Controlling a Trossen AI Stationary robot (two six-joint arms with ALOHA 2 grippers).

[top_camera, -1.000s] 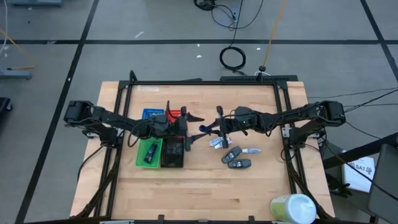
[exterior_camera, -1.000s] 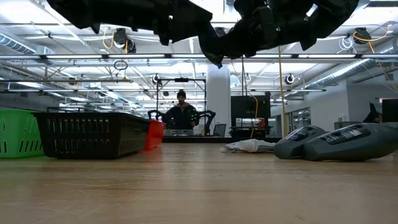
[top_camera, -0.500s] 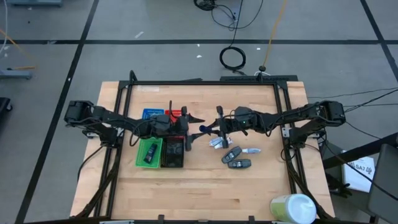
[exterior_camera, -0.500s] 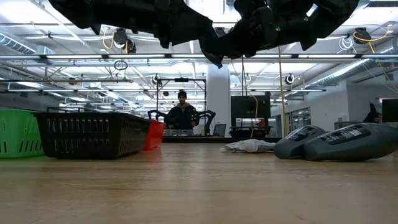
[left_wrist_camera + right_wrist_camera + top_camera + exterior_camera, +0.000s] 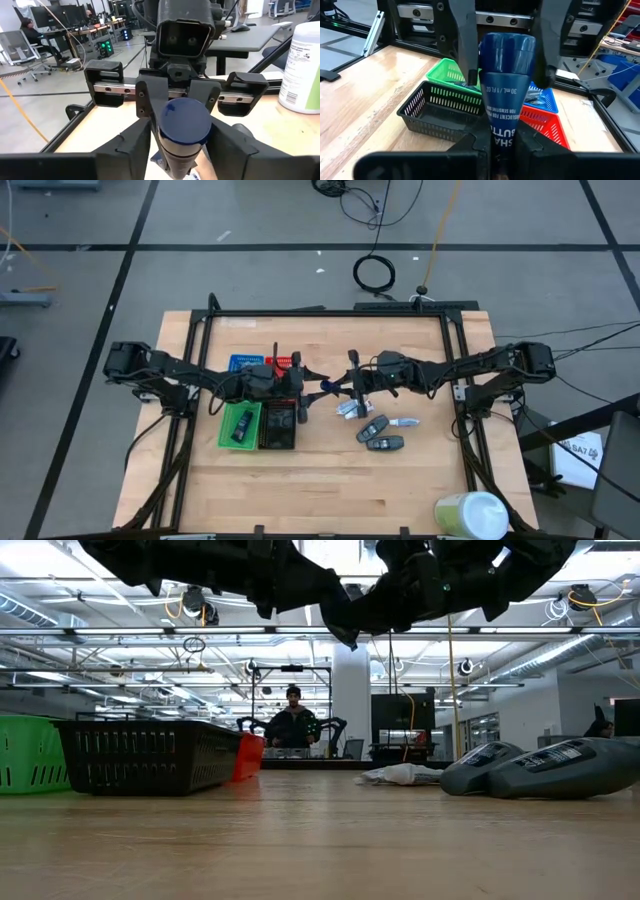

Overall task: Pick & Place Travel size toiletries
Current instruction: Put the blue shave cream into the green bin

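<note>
Above the table's middle, my right gripper (image 5: 343, 387) is shut on a blue tube (image 5: 506, 85) with white print and a dark blue cap (image 5: 187, 121). The cap points at my left gripper (image 5: 312, 389). That gripper is open, level, with one finger on each side of the cap. In the right wrist view a thin gap shows beside one finger, so I cannot tell whether it touches. On the table right of centre lie two dark grey packs (image 5: 372, 427) (image 5: 386, 443), a white tube (image 5: 405, 422) and a silver item (image 5: 349, 410). My right gripper pinches the tube's printed body (image 5: 503, 136), away from the cap, between its two fingers. The fingers come level from the table's right side and lie along the tube. The tube sticks out level toward the left gripper, cap first, well clear of the table.
Green (image 5: 240, 425) and black (image 5: 278, 426) trays stand left of centre under the left gripper, with blue (image 5: 241, 363) and red (image 5: 284, 361) trays behind them. A big pale cylinder (image 5: 470, 515) stands at the near right corner. A person (image 5: 292, 726) sits beyond the table.
My left gripper's fingers have drawn closer together around the tube's cap, while the hand has stayed in place. The right gripper and the tube have kept still.
</note>
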